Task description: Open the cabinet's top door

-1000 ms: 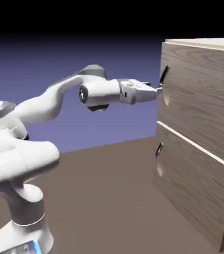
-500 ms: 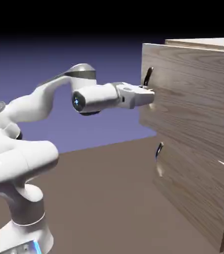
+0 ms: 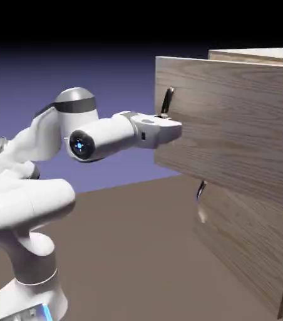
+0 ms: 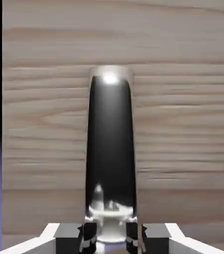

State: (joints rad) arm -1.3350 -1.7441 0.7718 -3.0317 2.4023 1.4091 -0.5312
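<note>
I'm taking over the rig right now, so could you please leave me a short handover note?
Tool: closed on the upper door's handle.
Upper door: swung partway out from the cabinet.
Lower door: shut.
Done: handle gripped, door ajar.
Left: probably pull the door wider, then let go.

1 cab. point(image 3: 250, 241); 2 doors, 1 upper point(image 3: 231, 119) + 1 lower point(image 3: 247, 232); 2 handles point(image 3: 167, 101); 1 arm point(image 3: 34, 204); 1 claw point(image 4: 112, 237)

Glossy dark metallic handle point(image 4: 110, 149) on matt pale wood-grain door point(image 4: 183, 129)
</note>
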